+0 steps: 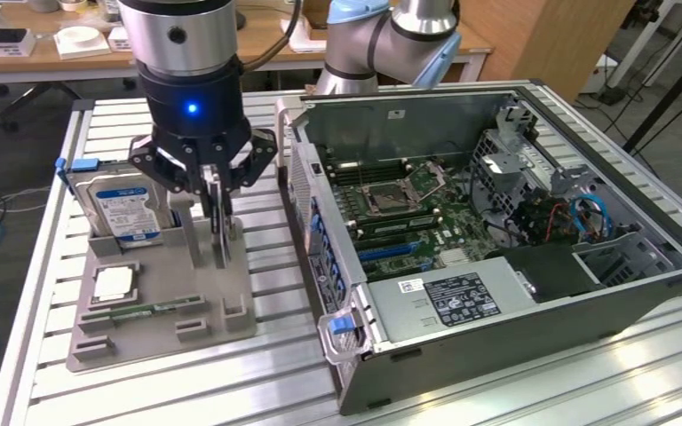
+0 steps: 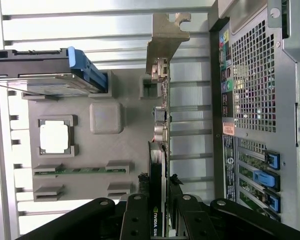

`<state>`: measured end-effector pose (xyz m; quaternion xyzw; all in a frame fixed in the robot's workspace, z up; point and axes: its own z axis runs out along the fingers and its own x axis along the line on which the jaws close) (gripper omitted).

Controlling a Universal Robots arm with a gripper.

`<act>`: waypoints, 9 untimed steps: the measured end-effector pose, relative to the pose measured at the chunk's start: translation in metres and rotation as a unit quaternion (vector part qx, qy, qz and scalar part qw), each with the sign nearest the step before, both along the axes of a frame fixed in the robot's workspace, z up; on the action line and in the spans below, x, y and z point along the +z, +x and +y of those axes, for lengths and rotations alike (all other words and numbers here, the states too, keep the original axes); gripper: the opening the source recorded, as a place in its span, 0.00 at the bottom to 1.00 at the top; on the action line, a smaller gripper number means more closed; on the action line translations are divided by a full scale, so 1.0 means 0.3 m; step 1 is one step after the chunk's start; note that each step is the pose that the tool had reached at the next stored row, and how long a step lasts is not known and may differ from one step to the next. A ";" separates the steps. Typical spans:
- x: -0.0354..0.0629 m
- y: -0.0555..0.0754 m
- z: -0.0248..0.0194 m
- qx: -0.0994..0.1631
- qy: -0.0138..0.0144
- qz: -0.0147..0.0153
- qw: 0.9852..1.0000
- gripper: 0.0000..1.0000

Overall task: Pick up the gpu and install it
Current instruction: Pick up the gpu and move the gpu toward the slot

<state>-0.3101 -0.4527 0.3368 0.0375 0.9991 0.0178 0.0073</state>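
Held upright in the air above the grey fixture tray (image 1: pixel 157 333), the gpu (image 1: pixel 219 238) is clamped at its upper edge by the gripper (image 1: pixel 216 209). The jaws are closed flat on both faces of the card. Its lower edge has left the slot.

Handling, as judged:
- The card is expected to be light and stiff but fragile. It is a thin circuit board with exposed parts and a bare edge connector.
- Grip is best taken across the two flat faces near mid-length, as seen in the wrist view (image 2: pixel 159 150), so that the card is not tipped.
- The silver end bracket (image 2: pixel 166 37) is left free beyond the jaws, and it should not be used as a handle.
- Side load is to be avoided, since twisting could crack the board. The heatsink face may be slick, so a firm square clamp is advised.

Count:
- One gpu, held above the tray edge nearest the open PC case (image 1: pixel 531 328).
- One hard drive (image 1: pixel 122 209), upright at the tray's far corner, away from the case.
- One CPU (image 1: pixel 114 284), lying in a tray pocket just beside the drive.
- One memory stick (image 1: pixel 139 312), standing on edge near the tray's front end.
- One case, just beside the tray, with its motherboard (image 1: pixel 400 213) exposed.
- One gripper.
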 end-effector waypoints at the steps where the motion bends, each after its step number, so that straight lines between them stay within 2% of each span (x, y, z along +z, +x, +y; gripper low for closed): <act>1: 0.002 0.000 0.000 0.000 0.000 0.000 1.000 0.26; 9: 0.021 0.000 0.000 0.000 0.000 0.000 1.000 0.26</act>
